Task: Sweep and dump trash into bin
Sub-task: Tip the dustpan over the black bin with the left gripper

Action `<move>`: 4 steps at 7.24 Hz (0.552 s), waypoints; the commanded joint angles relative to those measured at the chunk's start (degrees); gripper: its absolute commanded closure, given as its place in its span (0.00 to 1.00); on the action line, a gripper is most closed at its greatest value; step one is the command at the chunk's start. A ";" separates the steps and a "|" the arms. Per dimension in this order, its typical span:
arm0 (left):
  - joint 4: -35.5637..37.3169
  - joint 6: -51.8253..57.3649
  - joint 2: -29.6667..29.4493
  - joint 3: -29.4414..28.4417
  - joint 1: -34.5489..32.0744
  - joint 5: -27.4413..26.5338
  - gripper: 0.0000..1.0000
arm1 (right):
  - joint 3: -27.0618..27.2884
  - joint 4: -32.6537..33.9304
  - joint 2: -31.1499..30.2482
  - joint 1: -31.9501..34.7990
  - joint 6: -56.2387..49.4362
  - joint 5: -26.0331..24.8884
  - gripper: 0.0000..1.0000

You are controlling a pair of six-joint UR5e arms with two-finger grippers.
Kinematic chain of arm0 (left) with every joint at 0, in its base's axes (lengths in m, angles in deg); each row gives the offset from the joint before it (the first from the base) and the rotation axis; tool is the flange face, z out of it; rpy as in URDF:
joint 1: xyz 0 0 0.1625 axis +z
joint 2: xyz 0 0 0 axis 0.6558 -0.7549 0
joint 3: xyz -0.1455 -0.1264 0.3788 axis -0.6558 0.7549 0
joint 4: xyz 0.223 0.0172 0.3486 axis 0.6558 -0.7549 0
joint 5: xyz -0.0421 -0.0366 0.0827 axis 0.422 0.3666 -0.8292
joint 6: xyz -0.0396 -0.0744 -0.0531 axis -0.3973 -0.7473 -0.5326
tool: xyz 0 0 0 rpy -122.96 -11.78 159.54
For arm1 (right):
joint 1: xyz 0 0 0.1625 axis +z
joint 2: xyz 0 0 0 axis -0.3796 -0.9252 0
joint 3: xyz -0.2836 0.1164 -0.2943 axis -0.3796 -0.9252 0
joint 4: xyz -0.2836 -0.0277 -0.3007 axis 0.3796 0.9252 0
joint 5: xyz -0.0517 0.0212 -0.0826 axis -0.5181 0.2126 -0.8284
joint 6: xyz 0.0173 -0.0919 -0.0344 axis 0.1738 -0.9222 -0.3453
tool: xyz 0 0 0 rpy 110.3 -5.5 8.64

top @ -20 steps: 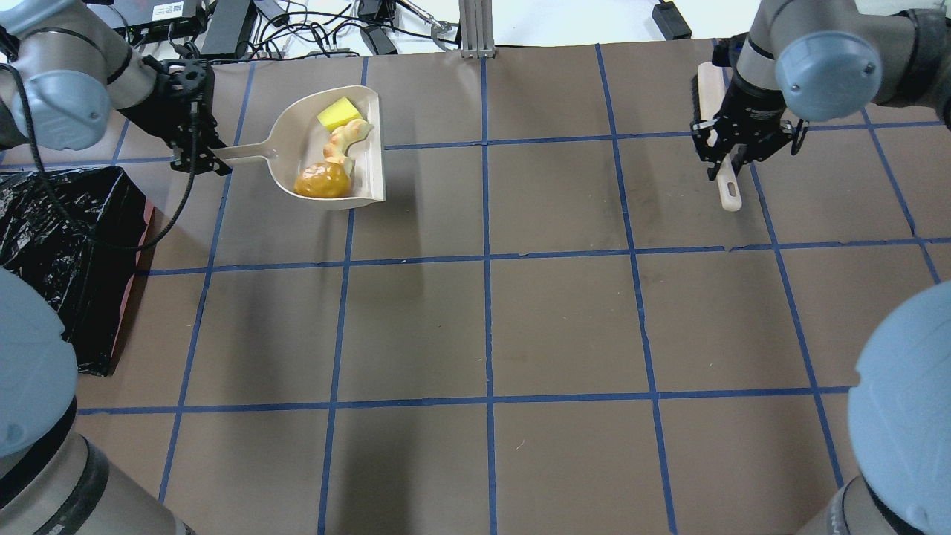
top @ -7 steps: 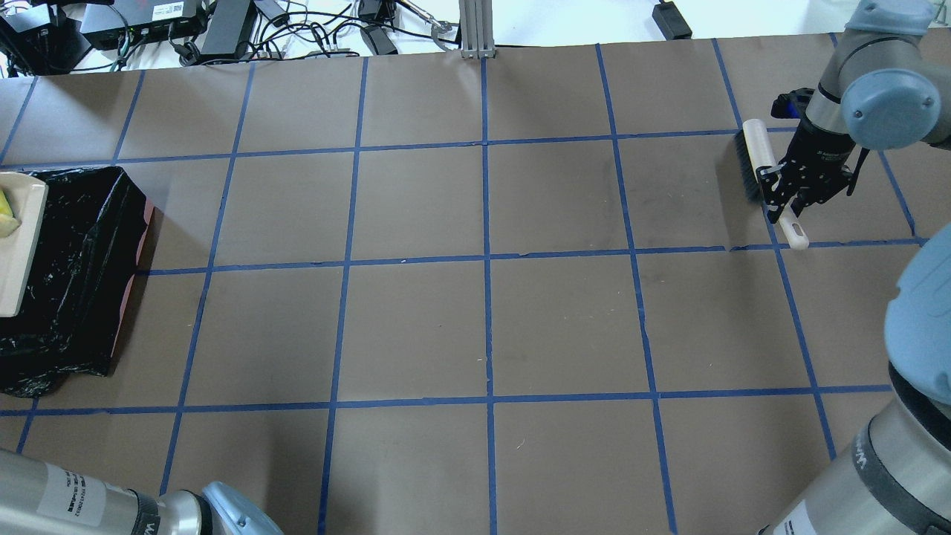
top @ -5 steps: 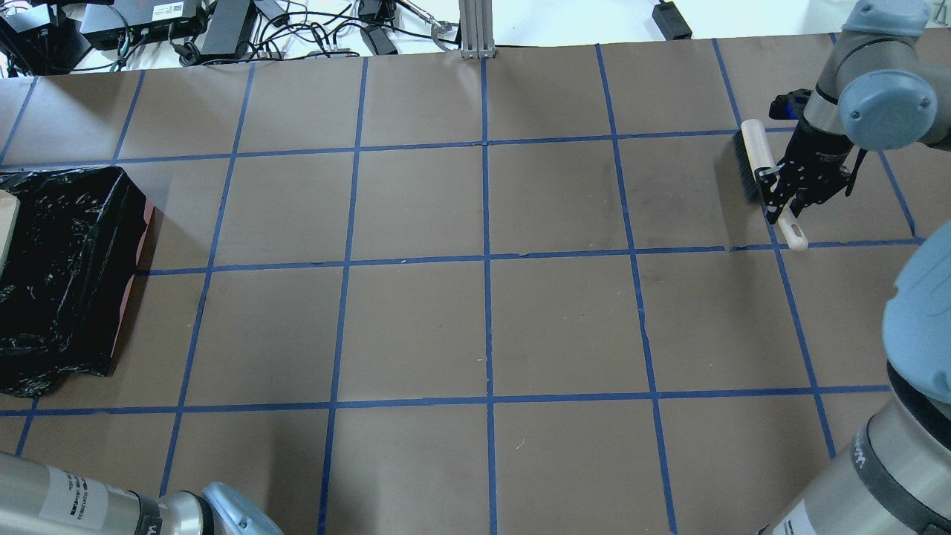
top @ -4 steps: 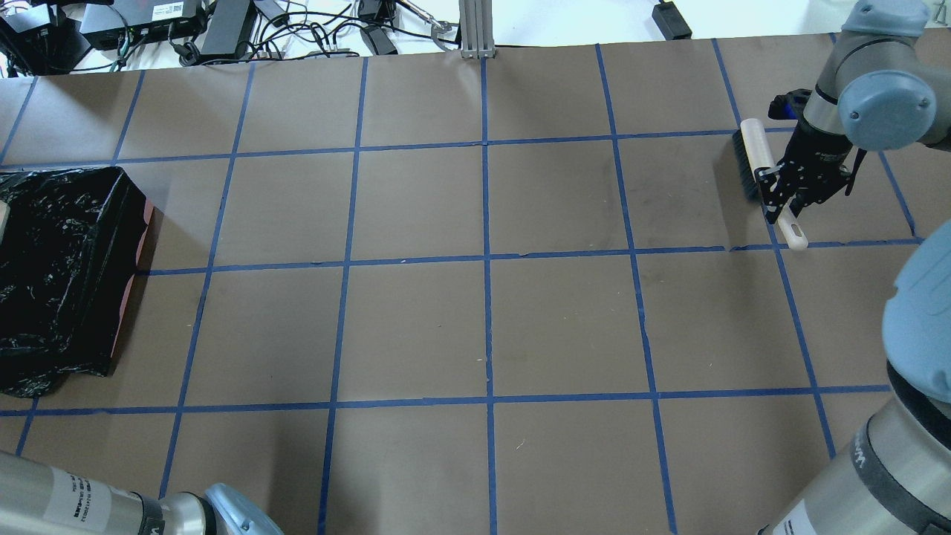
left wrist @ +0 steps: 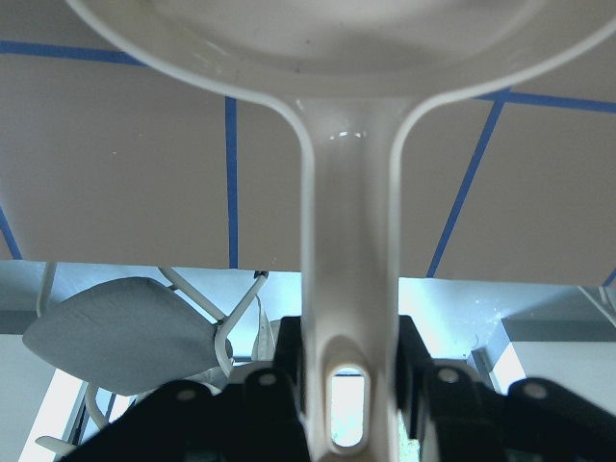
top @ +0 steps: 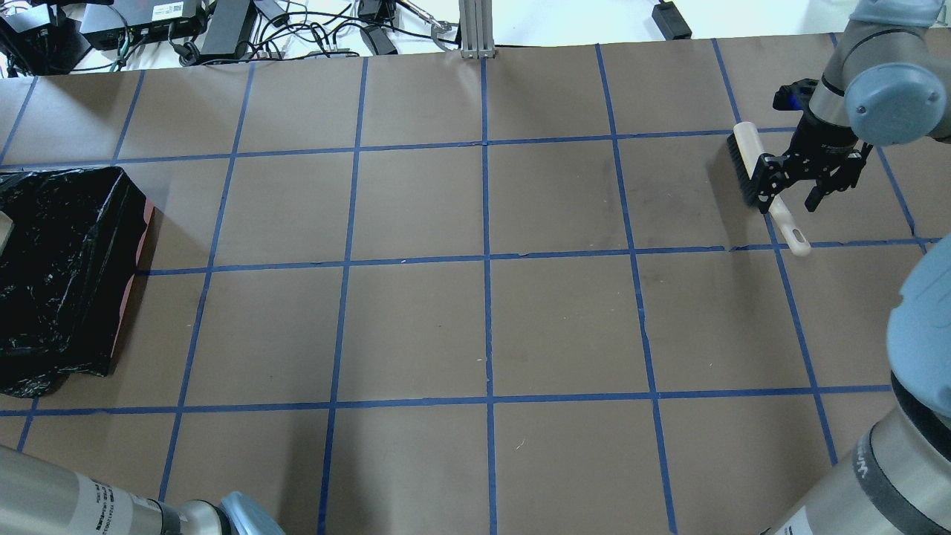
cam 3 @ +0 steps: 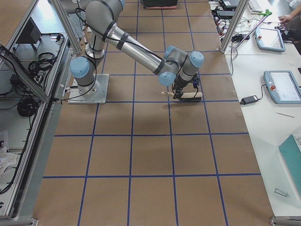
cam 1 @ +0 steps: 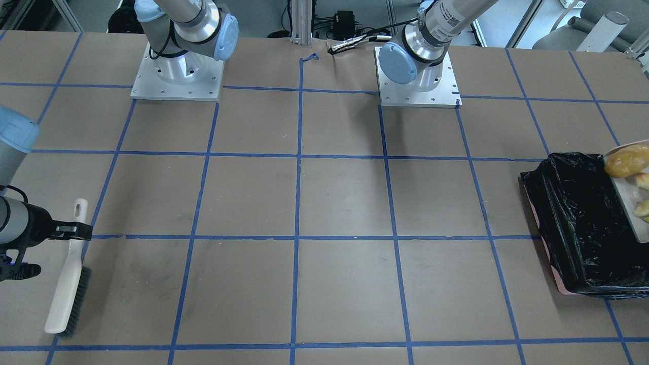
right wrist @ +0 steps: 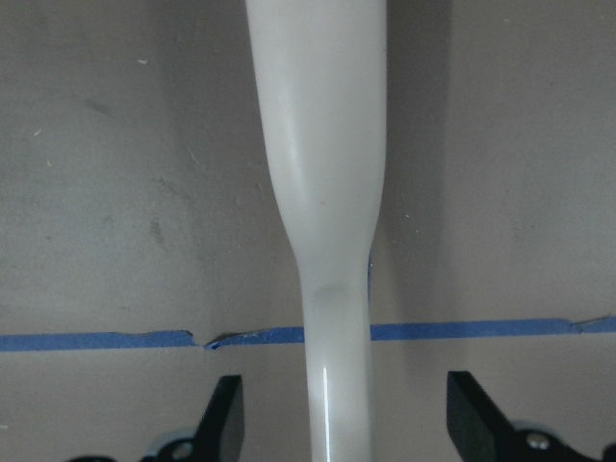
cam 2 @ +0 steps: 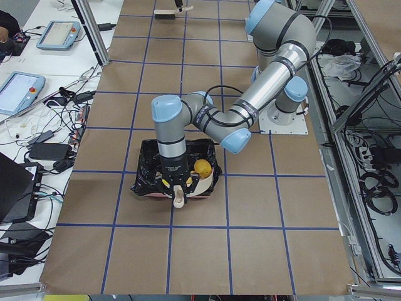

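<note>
My left gripper [left wrist: 351, 385] is shut on the handle of the beige dustpan [cam 1: 627, 203] and holds it tilted over the bin [cam 1: 573, 213], a black-bagged box that also shows at the overhead view's left edge [top: 67, 260]. The trash lies in the pan: the potato [cam 1: 626, 161], the peel [cam 1: 643, 180] and the sponge [cam 1: 642, 209]. The left view shows the potato [cam 2: 202, 167] in the pan above the bin [cam 2: 149, 160]. My right gripper [top: 789, 195] is open, its jaws standing on either side of the handle of the white brush [top: 749, 157], which lies on the table.
Brown paper with a blue tape grid covers the table [top: 483, 327]. Cables and power boxes [top: 223, 26] lie beyond the far edge. The two arm bases [cam 1: 175, 76] stand on plates at the robot's side. Tablets lie on side tables [cam 3: 282, 87].
My left arm carried the loaded dustpan off the table to over the bin, out past the overhead view's left edge. My right gripper opened and let go of the brush handle.
</note>
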 commanded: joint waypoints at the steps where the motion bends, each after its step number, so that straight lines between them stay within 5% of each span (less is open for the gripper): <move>1: 8.25 5.12 0.05 1.56 -3.08 -4.55 1.00 | -3.24 -5.34 -3.00 3.07 -0.03 0.01 0.01; 4: 8.16 4.86 0.67 1.73 -5.10 -5.34 1.00 | -3.88 -15.18 -13.70 13.70 3.90 0.01 0.00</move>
